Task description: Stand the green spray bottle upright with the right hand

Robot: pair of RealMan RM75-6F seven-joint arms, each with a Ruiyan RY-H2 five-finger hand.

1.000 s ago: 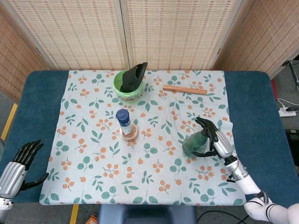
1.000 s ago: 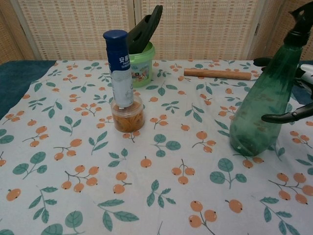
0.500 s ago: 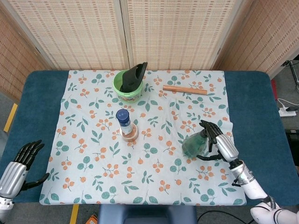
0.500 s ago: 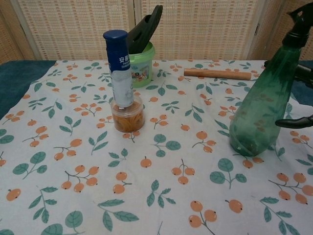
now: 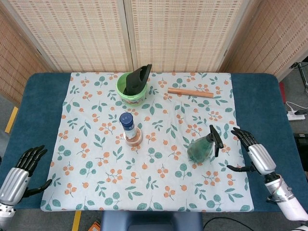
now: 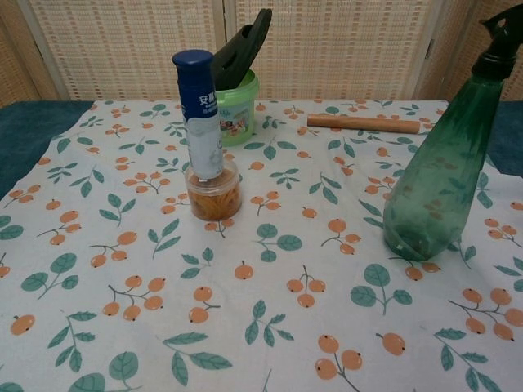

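task: we judge it done, nothing left | green spray bottle (image 5: 201,148) stands upright on the floral cloth (image 5: 96,144), tabletop right side | our right hand (image 5: 256,155) beside it, apart, fingers spread, empty | left hand (image 5: 21,171) empty too

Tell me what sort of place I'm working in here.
Probably a staged tabletop test setup, not a real kitchen: a floral tablecloth over a blue table, woven reed screens behind, and a power strip on the floor.
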